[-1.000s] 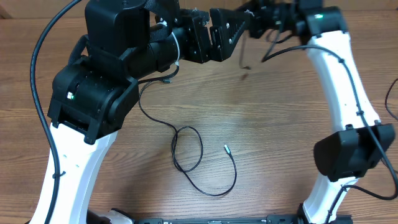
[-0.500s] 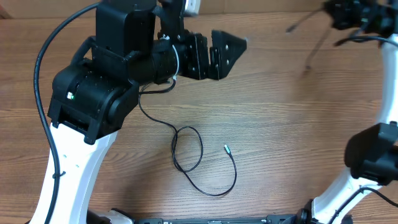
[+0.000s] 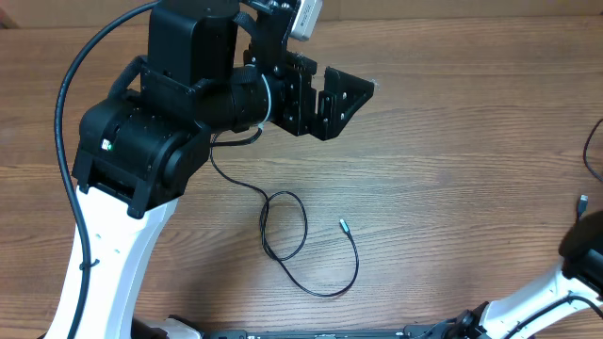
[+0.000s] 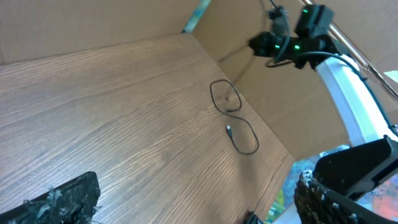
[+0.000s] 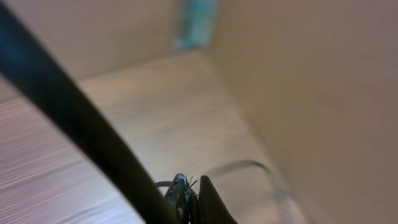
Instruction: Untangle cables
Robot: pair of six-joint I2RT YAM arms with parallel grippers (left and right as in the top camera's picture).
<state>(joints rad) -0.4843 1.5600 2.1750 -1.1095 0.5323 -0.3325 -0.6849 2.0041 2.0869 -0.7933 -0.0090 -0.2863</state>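
- Left claw hangs over the far part of the desk, jaws spread wide, nothing between them.
- Left wrist view: its two fingers sit at the bottom corners, well apart, with bare wood in the gap.
- Cable lies flat on the desk, near-centre, below the left claw and not touching it.
- One end runs out from under the left arm, curls into one small closed loop, then sweeps down and round in an open arc.
- Silvery plug ends that arc, just right of the loop, clear of it.
- Second cord in the left wrist view: loop near the desk's far corner, plug beside it.
- Right arm sits at the lower right edge; its claw is out of the overhead.
- Right claw in its wrist view: fingers pressed together, view blurred; cannot tell if it pinches anything.
- Second cord, thin and black, is cut off by the overhead's right edge, well apart from the first.
- Cardboard wall backs the desk.
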